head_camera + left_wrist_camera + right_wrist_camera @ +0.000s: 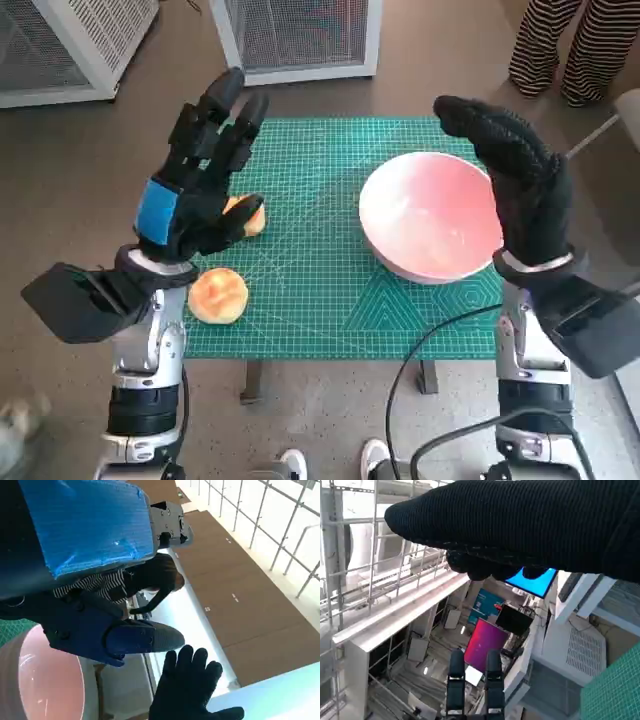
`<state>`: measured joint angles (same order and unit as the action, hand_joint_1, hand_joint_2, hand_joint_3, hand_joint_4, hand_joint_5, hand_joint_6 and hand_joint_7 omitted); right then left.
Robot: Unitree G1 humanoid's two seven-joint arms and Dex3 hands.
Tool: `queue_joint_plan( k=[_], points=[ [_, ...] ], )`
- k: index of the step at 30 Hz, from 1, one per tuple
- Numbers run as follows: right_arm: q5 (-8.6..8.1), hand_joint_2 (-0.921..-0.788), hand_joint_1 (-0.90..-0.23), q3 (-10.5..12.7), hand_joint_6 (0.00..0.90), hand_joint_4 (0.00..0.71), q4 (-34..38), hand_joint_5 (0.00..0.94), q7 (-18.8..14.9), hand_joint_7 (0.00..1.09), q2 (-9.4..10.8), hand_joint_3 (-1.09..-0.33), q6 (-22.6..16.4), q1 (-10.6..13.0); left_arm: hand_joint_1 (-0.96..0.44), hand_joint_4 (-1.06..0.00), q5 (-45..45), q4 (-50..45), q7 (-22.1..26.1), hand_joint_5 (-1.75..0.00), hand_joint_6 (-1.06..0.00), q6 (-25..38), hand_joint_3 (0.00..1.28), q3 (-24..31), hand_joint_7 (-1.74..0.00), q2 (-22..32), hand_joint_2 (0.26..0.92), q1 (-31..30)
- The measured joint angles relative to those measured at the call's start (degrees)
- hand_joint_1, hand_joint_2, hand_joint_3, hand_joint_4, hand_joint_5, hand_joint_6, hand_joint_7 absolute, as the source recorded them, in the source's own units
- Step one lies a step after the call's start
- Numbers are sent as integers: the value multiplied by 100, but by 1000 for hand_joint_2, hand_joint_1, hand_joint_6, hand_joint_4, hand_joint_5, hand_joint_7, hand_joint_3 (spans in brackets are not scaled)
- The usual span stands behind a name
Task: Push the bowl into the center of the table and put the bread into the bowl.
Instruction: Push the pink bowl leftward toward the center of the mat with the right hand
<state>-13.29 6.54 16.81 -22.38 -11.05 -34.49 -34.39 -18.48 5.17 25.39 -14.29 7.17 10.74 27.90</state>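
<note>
Green gridded matting covers the small worktop, seen from steeply above. A pink bowl sits on the right side of the mat, close to the right edge and off centre. Two pieces of bread lie on the left side: one round golden bun near the front edge, and a second piece just behind it, partly hidden by the left hand.

Raised above the mat, the left hand, black with blue tape on its back, has its fingers spread and holds nothing; it hangs over the second piece of bread without clearly touching it. The right hand, in a black knitted glove, is lifted upright at the bowl's far right side, fingers extended and close together, with nothing in it. The glove does not touch the bowl's rim.

A person's striped trouser legs show at the far right corner, beyond the worktop. White mesh-fronted cabinets stand on the floor behind it.
</note>
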Motion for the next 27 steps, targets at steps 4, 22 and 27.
queue_joint_plan(
  k=[4, 22, 27],
  points=[
    [-1, -921, -602, 1, -1, 260, 25, 1, -1, 619, 0, -714, -5, 0, -621, -158, -4, 17, 17, -9, 1, -1, 335, 0, -377, 0, 921, 0],
    [10, -921, -601, 2, -1, 253, 53, 0, 0, 608, -3, -715, -42, 0, -617, -162, 0, 23, 46, -11, 1, -16, 338, 1, -364, 2, 921, 0],
    [10, -921, -596, 2, -1, 253, 64, 0, 0, 606, -4, -717, -46, 0, -621, -162, 6, 23, 45, -10, 1, -19, 337, 1, -363, 2, 921, 0]
  ],
)
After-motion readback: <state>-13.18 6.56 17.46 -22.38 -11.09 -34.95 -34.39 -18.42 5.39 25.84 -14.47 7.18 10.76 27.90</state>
